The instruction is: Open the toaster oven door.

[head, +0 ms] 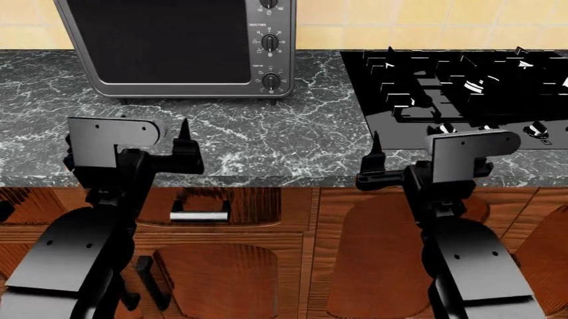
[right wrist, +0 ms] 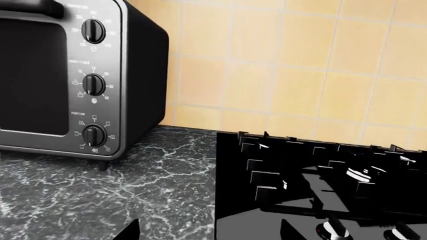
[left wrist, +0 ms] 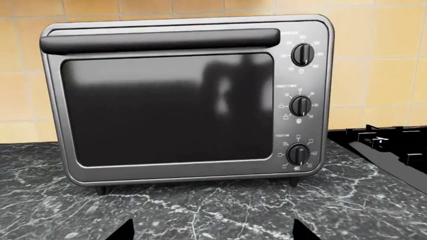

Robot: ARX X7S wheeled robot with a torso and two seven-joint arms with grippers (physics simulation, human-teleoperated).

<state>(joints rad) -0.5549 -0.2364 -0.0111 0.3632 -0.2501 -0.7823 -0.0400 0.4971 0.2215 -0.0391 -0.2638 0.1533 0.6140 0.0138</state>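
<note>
Left gripper (head: 151,154): lower left of the head view, at the counter's front edge; fingers spread, holding nothing. Right gripper (head: 390,166): lower centre-right, likewise spread and empty, facing the stovetop (head: 461,80).

Counter (head: 266,143): dark marble, between the grippers and the oven.

Toaster oven (left wrist: 187,100): upper left of the head view, straight ahead of the left gripper, the nearer one.

Door (left wrist: 167,110): closed. Handle (left wrist: 160,40): horizontal bar along its top edge, well apart from both grippers.
</note>
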